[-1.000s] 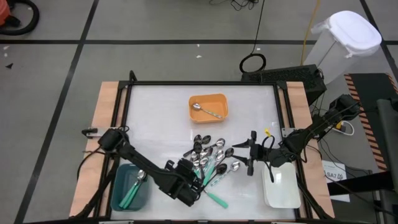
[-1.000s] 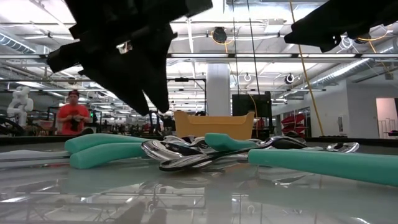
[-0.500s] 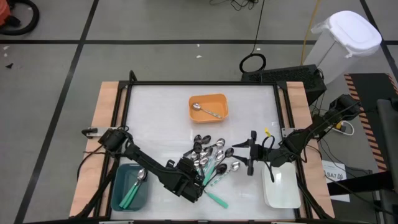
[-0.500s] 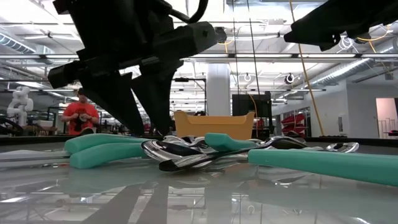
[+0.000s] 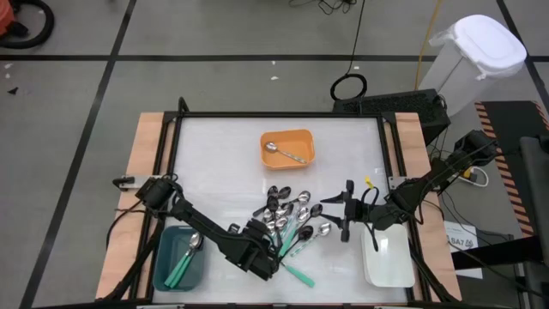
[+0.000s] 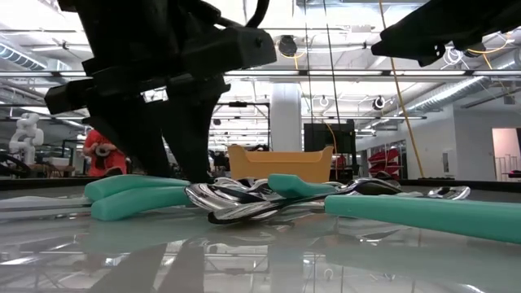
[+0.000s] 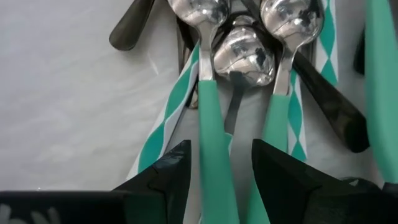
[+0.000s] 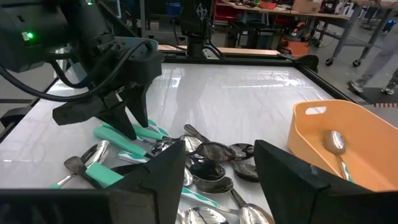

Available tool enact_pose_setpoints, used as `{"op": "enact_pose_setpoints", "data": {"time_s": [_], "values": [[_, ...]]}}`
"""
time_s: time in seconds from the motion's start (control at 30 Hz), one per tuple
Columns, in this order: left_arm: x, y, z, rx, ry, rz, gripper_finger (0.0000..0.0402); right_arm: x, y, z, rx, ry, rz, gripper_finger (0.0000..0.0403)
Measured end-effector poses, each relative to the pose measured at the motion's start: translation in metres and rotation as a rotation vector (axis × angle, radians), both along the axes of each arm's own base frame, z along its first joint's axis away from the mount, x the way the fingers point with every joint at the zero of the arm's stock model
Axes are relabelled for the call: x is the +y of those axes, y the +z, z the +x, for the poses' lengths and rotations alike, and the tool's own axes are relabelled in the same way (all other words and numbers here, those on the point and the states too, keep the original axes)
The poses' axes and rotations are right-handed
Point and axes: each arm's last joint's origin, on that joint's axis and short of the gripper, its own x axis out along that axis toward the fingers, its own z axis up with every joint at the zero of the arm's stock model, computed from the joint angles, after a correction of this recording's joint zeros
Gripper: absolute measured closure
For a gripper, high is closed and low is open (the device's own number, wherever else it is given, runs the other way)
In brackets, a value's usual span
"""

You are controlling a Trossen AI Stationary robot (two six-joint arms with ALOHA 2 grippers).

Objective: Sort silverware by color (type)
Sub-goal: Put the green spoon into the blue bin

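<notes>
The left gripper [image 5: 273,255] is down at the near edge of the spoon pile [image 5: 292,221] mid-table, fingers spread astride a teal-handled spoon [image 7: 210,118], not clenched. The right gripper [image 5: 346,211] hovers released just right of the pile. One silver spoon [image 5: 285,153] lies in the far orange tray [image 5: 305,137].

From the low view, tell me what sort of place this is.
Probably a robotics lab or workshop: an open hall with ceiling pipes, a white robot figure and workbenches beyond the table.
</notes>
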Motion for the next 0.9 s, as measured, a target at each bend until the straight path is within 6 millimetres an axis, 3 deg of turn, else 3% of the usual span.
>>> {"op": "enact_pose_setpoints", "data": {"time_s": [0.3,0.6,0.9], "values": [[0.002,-0.011,0.001,0.068,-0.014,-0.013,0.0236,0.0,0.0,0.0,-0.003,0.0,0.002,0.0216],[0.004,-0.012,0.003,0.072,-0.019,-0.019,0.0303,0.0,0.0,0.0,-0.001,0.003,-0.009,0.0216],[0.004,-0.012,0.003,0.078,-0.036,-0.013,0.0309,0.0,0.0,0.0,0.0,0.004,-0.015,0.0216]]}}
